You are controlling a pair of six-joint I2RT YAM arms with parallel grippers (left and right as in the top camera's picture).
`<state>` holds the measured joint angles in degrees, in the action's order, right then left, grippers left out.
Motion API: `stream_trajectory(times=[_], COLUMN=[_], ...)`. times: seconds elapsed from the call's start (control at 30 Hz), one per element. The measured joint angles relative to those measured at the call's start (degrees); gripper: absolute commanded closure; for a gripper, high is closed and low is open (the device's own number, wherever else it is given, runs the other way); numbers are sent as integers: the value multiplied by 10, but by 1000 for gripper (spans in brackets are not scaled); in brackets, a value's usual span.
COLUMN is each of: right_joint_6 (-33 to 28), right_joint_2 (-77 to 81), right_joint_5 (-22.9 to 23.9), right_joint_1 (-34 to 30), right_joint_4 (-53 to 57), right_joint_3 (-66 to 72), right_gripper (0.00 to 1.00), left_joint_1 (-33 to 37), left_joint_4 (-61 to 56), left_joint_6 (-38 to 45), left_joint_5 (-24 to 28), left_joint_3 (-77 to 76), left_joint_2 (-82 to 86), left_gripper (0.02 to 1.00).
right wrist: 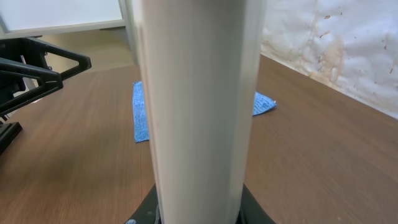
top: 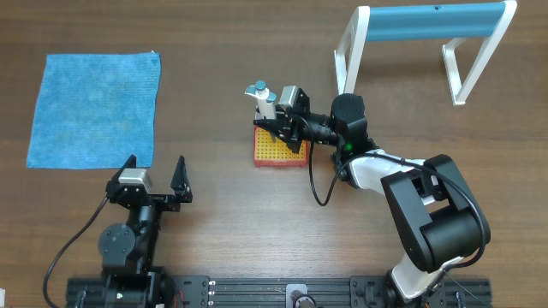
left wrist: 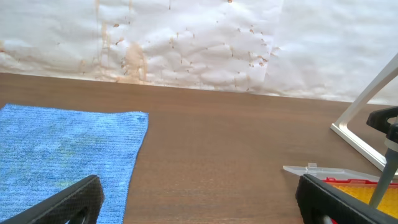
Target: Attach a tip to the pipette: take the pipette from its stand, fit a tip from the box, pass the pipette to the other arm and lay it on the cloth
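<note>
Above the tip box (top: 280, 152), right gripper (top: 276, 124) clamped on pipette (top: 264, 101), long axis near vertical, tip end pointing down at the box. Left gripper (top: 156, 174) spread wide, near cloth (top: 94, 107), well apart from the pipette

Tip box (left wrist: 357, 182) cut off (pipette (left wrist: 386, 169) too).

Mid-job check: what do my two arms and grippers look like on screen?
The left arm is all black, with a grey camera block at the wrist and thin black triangular fingers. The right arm mixes black joints with a white link, shows a small green light, and trails a looping black cable.
</note>
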<state>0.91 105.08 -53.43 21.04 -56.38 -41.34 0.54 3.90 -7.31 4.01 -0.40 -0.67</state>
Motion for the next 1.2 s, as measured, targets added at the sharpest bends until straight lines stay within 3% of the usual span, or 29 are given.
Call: stream_trajectory(times=[1.2], right_joint_6=[-8], right_joint_2=[0], right_joint_5=[0], right_joint_1=[0], right_joint_4=[-3], right_joint_3=[1], right_gripper=[925], left_joint_1=[0], left_joint_4=[0], left_joint_6=[0], left_joint_5=[0], left_joint_3=[0], left_joint_2=[0], left_gripper=[23])
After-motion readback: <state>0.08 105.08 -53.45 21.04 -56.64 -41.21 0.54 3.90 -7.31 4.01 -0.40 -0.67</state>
